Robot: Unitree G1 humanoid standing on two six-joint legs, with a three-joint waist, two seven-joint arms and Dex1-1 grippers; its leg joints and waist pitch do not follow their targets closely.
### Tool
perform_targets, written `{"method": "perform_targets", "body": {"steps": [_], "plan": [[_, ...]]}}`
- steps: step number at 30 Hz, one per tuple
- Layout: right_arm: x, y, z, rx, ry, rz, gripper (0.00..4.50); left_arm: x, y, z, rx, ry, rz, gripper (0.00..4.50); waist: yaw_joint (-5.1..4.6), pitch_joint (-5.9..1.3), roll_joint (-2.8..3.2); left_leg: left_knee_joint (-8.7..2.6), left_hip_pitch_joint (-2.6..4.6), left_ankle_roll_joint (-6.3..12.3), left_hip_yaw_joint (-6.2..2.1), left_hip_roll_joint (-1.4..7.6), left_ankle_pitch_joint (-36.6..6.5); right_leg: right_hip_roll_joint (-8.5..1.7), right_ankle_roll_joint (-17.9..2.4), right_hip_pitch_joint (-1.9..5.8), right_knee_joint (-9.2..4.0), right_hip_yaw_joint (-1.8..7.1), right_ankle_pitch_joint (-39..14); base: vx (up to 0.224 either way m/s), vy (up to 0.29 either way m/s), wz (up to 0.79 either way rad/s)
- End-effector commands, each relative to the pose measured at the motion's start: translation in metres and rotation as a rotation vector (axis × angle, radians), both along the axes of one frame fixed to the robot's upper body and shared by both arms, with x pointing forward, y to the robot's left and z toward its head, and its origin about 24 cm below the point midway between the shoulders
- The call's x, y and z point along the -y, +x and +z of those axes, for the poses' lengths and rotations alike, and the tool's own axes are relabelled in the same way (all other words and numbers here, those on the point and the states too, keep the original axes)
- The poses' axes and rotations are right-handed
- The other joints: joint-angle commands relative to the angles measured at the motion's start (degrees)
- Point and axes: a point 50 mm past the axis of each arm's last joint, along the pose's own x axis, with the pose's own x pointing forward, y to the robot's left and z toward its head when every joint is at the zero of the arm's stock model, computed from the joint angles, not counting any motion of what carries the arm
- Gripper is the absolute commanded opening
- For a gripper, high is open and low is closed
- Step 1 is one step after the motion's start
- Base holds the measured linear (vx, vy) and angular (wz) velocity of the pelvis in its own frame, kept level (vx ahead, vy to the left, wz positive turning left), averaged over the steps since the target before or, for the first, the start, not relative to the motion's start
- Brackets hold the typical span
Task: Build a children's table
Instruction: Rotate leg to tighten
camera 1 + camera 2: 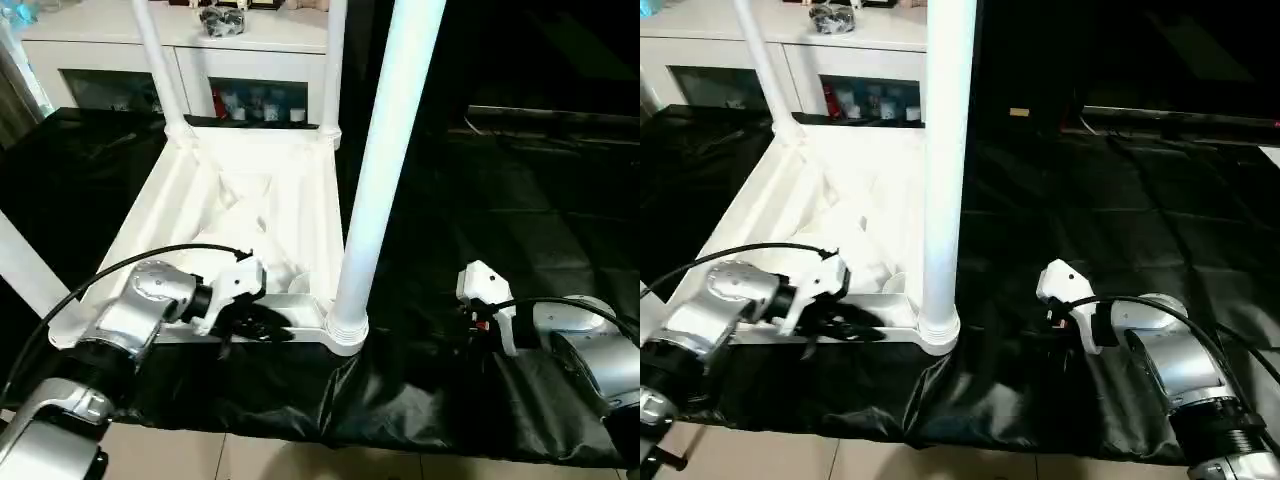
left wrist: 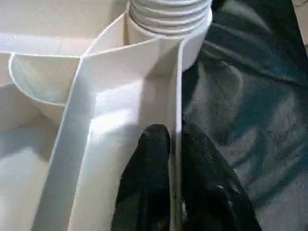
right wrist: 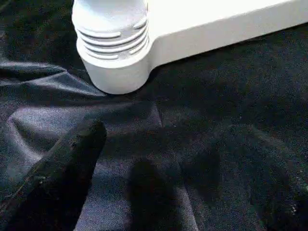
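The white tabletop (image 1: 165, 215) lies upside down on the black cloth, ribbed underside up. Legs stand in its corner sockets: the near-right leg (image 1: 385, 150) rises tall, two more (image 1: 155, 60) stand at the far corners, and one (image 1: 25, 270) is at the near left. My left gripper (image 1: 262, 326) is shut on the tabletop's near rim wall, just left of the near-right socket; its black fingers (image 2: 154, 159) straddle the thin wall. My right gripper (image 3: 178, 187) hovers low over the cloth to the right of that socket (image 3: 113, 53), open, holding nothing.
The black-draped work table (image 1: 530, 220) stretches to the right, its cloth wrinkled near the front edge. Behind it stands a white glass-door cabinet (image 1: 100, 60). A strip of floor (image 1: 300, 460) shows below the table's front edge.
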Motion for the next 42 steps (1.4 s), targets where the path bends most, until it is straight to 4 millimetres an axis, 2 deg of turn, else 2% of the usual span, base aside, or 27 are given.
{"method": "perform_targets", "body": {"steps": [1, 5, 10, 14, 21, 22, 24, 27, 28, 30, 32, 33, 34, 36, 37, 38, 42], "plan": [[-0.005, 0.004, 0.006, 0.022, 0.004, 0.019, 4.5, -0.003, -0.003, -0.005, -0.019, 0.028, 0.011, 0.15, 0.23, -3.5, -0.51, -4.01, -0.19, 1.67, 1.53, -1.76, -16.4, -1.29, -9.6, 3.56, -4.87, 0.82, -22.6, 0.0, 0.0, 0.0], [-0.014, 0.006, 0.006, 0.029, 0.033, 0.029, 4.5, 0.002, -0.002, -0.001, -0.02, -0.05, 0.034, 0.07, 0.21, -3.53, -0.45, -4.04, -0.18, 1.61, 1.51, -1.67, -16.4, -1.35, -9.8, 3.48, -4.81, 0.85, -22.1, 0.0, 0.0, 0.0], [-0.026, 0.006, 0.004, 0.029, 0.065, 0.05, 4.5, 0.014, -0.003, 0.006, -0.022, -0.165, 0.049, 0.07, 0.15, -3.67, -0.65, -4.03, -0.34, 1.71, 1.53, -1.57, -15.0, -1.39, -11.0, 3.69, -4.36, 0.98, -18.9, 0.0, 0.0, 0.0], [-0.039, 0.01, 0.001, 0.054, 0.084, 0.053, 4.5, 0.027, -0.008, 0.0, -0.021, -0.201, 0.053, 0.07, 0.11, -3.72, -0.5, -4.02, -0.42, 1.87, 1.58, -1.59, -14.0, -1.45, -11.4, 3.73, -4.22, 1.0, -17.3, 0.0, 0.0, 0.0], [-0.062, 0.024, 0.001, 0.117, 0.131, 0.01, 4.5, 0.052, -0.015, -0.019, 0.001, -0.133, 0.078, 0.07, 0.2, -3.54, -0.33, -4.1, -0.04, 1.5, 1.68, -1.66, -15.9, -1.31, -10.1, 3.26, -4.78, 0.98, -20.7, 0.0, 0.0, 0.0], [-0.062, 0.024, 0.001, 0.117, 0.132, 0.011, 4.5, 0.053, -0.015, -0.019, 0.002, -0.132, 0.078, 0.07, 0.32, -3.53, -0.58, -4.14, -0.15, 1.43, 1.61, -1.71, -15.9, -1.31, -9.7, 3.44, -4.73, 0.98, -21.1, 0.0, 0.0, 0.0], [-0.066, 0.023, 0.0, 0.118, 0.128, 0.028, 4.5, 0.057, -0.013, -0.019, 0.02, -0.12, 0.087, 0.07, 0.26, -3.51, -0.64, -4.24, -0.26, 1.51, 1.55, -1.72, -16.0, -1.33, -8.9, 3.52, -4.85, 0.94, -21.9, 0.0, 0.0, 0.0], [-0.067, 0.023, -0.001, 0.12, 0.122, 0.029, 4.5, 0.057, -0.013, -0.019, 0.024, -0.116, 0.089, 0.07, 0.28, -3.46, -0.67, -4.15, -0.21, 1.67, 1.58, -1.86, -16.3, -1.44, -7.7, 3.33, -5.23, 0.93, -25.0, 0.0, 0.0, 0.0], [-0.066, 0.024, -0.003, 0.121, 0.111, 0.024, 4.5, 0.055, -0.013, -0.02, 0.024, -0.094, 0.081, 0.07, 0.27, -3.45, -0.5, -4.21, -0.24, 1.62, 1.52, -1.85, -16.5, -1.44, -7.4, 3.28, -5.32, 0.91, -25.4, 0.0, 0.0, 0.0], [-0.065, 0.024, -0.005, 0.122, 0.1, 0.021, 4.5, 0.053, -0.014, -0.021, 0.023, -0.069, 0.071, 0.07, 0.22, -3.43, -0.53, -4.24, -0.22, 1.6, 1.49, -1.85, -16.8, -1.38, -7.3, 3.2, -5.34, 0.87, -25.7, 0.0, 0.0, 0.0], [-0.064, 0.024, -0.007, 0.12, 0.093, 0.015, 4.5, 0.05, -0.016, -0.022, 0.015, -0.047, 0.058, 0.07, 0.16, -3.5, -0.1, -4.3, -0.17, 1.41, 1.39, -1.8, -17.1, -1.39, -7.6, 3.14, -5.21, 0.85, -25.0, 0.0, 0.0, 0.0], [-0.064, 0.026, -0.008, 0.11, 0.098, -0.006, 4.5, 0.05, -0.016, -0.022, 0.02, -0.049, 0.06, 0.07, 0.04, -3.52, -0.29, -4.29, -0.2, 1.41, 1.45, -1.82, -17.4, -1.28, -8.0, 3.2, -5.21, 0.84, -24.3, 0.0, 0.0, 0.0], [-0.064, 0.026, -0.008, 0.11, 0.098, -0.007, 4.33, 0.05, -0.016, -0.022, 0.02, -0.049, 0.06, 0.02, 0.02, -3.55, -0.29, -4.31, -0.23, 1.38, 1.43, -1.81, -17.1, -1.31, -8.4, 3.26, -5.12, 0.88, -23.4, 0.0, 0.0, 0.0], [-0.063, 0.027, -0.008, 0.109, 0.099, -0.016, 4.33, 0.05, -0.016, -0.022, 0.025, -0.053, 0.064, 0.02, 0.02, -3.58, -0.25, -4.28, -0.19, 1.44, 1.46, -1.77, -16.9, -1.31, -8.9, 3.27, -5.01, 0.93, -22.3, 0.0, 0.0, 0.0], [-0.064, 0.027, -0.008, 0.105, 0.108, -0.023, 4.11, 0.05, -0.016, -0.021, 0.026, -0.061, 0.068, 0.0, -0.02, -3.59, -0.29, -4.28, -0.2, 1.5, 1.48, -1.76, -16.9, -1.26, -9.2, 3.3, -4.93, 0.93, -21.7, 0.0, 0.0, 0.0], [-0.065, 0.027, -0.009, 0.103, 0.114, -0.025, 4.11, 0.05, -0.017, -0.021, 0.021, -0.069, 0.072, 0.0, -0.05, -3.61, -0.29, -4.28, -0.27, 1.48, 1.47, -1.75, -16.8, -1.31, -9.3, 3.38, -4.85, 0.94, -21.3, 0.0, 0.0, 0.0], [-0.069, 0.026, -0.011, 0.095, 0.127, -0.021, 3.86, 0.05, -0.019, -0.022, 0.009, -0.083, 0.075, 0.0, -0.26, -3.51, -0.5, -4.31, -0.27, 1.62, 1.49, -1.77, -17.4, -1.32, -9.2, 3.31, -5.01, 0.9, -22.6, 0.0, 0.0, 0.0]]}}
